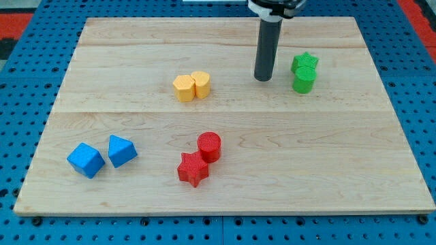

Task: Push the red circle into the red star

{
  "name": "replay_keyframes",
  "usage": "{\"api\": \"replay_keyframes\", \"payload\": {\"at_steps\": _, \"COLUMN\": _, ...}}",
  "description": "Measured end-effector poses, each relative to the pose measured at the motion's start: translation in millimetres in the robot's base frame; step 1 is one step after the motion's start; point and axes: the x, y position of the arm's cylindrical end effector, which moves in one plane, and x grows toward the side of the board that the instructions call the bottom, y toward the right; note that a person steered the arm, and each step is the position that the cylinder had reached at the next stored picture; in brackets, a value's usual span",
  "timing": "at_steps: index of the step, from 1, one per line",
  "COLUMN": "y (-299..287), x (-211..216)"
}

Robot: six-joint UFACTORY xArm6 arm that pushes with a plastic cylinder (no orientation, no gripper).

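open wood between my tip [263, 78] and red circle [210, 145], yellow blocks [191, 86] left of path

wooden board [225, 122], red circle [210, 145], red star [193, 169]

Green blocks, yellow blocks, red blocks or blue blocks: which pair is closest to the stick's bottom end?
The green pair: the green star and green cylinder sit just to the view's right of my tip. The yellow blocks are farther, at its left.
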Motion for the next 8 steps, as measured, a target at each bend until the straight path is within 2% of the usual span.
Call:
{"api": "replay_keyframes", "payload": {"at_steps": 2, "y": 4.1, "x": -27.7}}
{"api": "replay_keyframes", "payload": {"at_steps": 5, "y": 25.2, "x": -27.2}}
{"api": "replay_keyframes", "payload": {"at_steps": 6, "y": 34.7, "x": -63.1}}
{"api": "replay_keyframes", "payload": {"at_steps": 7, "y": 60.4, "x": -72.7}}
{"api": "replay_keyframes", "payload": {"at_steps": 8, "y": 79.5, "x": -7.3}}
